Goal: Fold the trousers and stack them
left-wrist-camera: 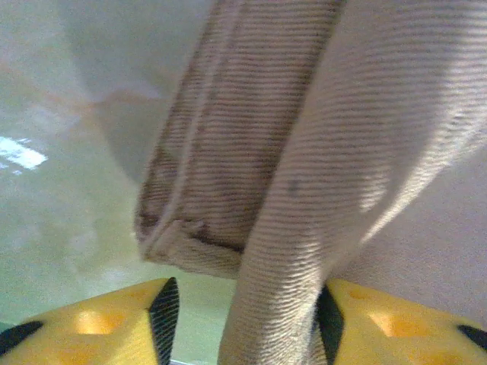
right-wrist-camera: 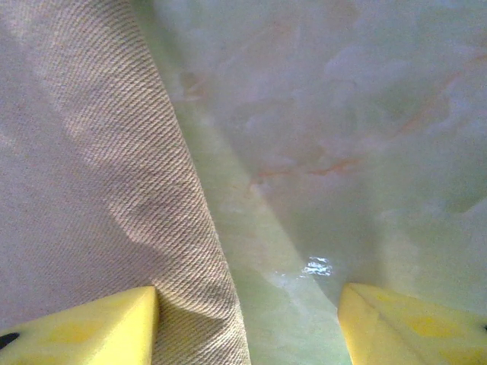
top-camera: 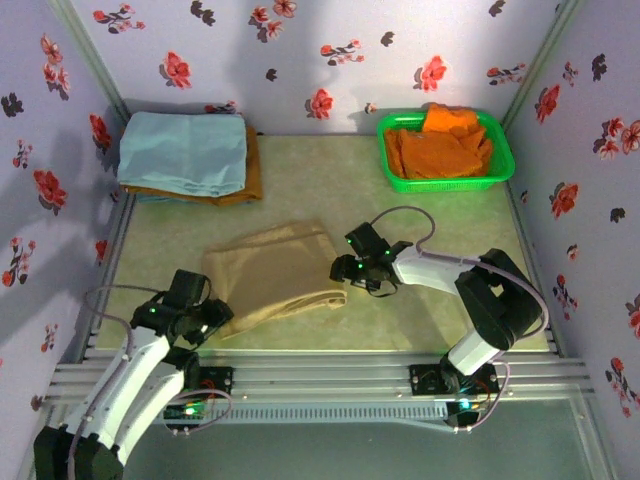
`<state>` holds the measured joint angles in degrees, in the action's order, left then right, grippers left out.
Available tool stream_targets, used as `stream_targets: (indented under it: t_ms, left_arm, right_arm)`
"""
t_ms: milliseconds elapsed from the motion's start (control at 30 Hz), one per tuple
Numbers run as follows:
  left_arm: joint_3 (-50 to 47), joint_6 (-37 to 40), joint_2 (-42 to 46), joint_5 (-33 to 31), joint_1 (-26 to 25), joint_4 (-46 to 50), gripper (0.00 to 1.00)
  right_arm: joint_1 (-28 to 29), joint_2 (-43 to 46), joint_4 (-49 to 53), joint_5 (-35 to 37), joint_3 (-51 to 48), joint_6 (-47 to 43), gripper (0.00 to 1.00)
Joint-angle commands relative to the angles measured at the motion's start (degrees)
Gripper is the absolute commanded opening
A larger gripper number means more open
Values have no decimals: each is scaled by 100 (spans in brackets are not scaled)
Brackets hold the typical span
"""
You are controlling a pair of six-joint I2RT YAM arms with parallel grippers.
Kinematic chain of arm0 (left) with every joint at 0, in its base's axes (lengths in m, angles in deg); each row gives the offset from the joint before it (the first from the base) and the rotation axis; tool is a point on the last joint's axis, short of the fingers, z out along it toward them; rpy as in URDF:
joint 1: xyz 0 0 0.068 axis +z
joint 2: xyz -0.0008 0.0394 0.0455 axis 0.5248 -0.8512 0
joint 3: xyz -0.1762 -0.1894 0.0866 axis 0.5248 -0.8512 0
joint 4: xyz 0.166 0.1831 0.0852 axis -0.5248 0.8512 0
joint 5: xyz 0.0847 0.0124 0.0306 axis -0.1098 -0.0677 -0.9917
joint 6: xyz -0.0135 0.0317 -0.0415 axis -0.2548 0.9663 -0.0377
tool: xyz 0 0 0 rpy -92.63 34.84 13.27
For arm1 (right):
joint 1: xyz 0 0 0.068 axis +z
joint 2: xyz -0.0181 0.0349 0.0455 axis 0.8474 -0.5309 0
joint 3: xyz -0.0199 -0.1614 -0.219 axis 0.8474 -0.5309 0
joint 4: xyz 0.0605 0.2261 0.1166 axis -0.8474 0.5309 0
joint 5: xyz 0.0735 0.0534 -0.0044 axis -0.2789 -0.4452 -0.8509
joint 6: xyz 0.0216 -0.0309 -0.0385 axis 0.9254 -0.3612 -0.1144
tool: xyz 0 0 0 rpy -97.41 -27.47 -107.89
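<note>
The tan trousers (top-camera: 275,270) lie folded in the middle of the table, with a narrow band of cloth along their near right edge. My left gripper (top-camera: 213,313) is at their near left corner. In the left wrist view a ridge of the trousers (left-wrist-camera: 304,152) runs between its yellow fingers (left-wrist-camera: 99,323); the jaws stand apart, with a gap on the left side, so my left gripper (left-wrist-camera: 247,319) is open. My right gripper (top-camera: 347,270) is at the trousers' right edge. It is open (right-wrist-camera: 247,327), with the cloth's edge (right-wrist-camera: 91,175) beside its left finger and bare table between the fingers.
A green basket (top-camera: 447,185) of orange garments (top-camera: 440,145) stands at the back right. A folded light blue cloth (top-camera: 185,150) lies on an orange-brown one at the back left. Floral walls close in three sides. A metal rail (top-camera: 300,375) runs along the near edge.
</note>
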<state>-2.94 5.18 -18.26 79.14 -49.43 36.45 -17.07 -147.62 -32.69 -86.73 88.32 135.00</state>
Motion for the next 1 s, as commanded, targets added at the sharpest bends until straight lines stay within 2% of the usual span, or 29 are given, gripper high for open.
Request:
stream_targets:
  t_ms: [0,33,167,267,433,500,600,667,700,767,867,967]
  left_arm:
    - [294,-365,-22,-483,28,138,72]
    - [522,-298,-66,-496,21,170,78]
    - [1781,163,-403,-912,77,663,82]
    - [2587,545,-859,-1025,78,839,79]
    - [2643,771,-1581,-725,-26,-7,57]
    - [2527,853,-1947,-511,-45,-549,54]
    - [2362,893,-2564,-241,-91,-1345,48]
    - [2200,900,-2920,-319,-87,-1696,40]
    - [2106,902,-3087,-462,-43,-1784,31]
    - [1844,864,-3290,-680,96,-1951,24]
    - [1486,885,-3440,-546,401,-2497,22]
    - [1699,1100,-3863,-539,433,-2704,22]
  right_arm:
    - [-18,67,316,78,40,-151,66]
    - [-10,195,443,155,102,-193,66]
    - [72,657,973,459,432,-343,66]
    - [284,809,1170,626,765,-393,60]
    - [616,261,983,552,1366,-419,19]
    - [627,-90,845,471,1574,-381,10]
    - [618,-737,443,261,1739,-239,1]
    - [589,-1173,237,278,1773,-89,0]
    - [529,-1400,156,267,1764,8,0]
    - [388,-1797,-51,205,1652,218,0]
    - [107,-2080,-389,51,1313,563,0]
    - [-157,-1995,-412,181,1044,612,0]
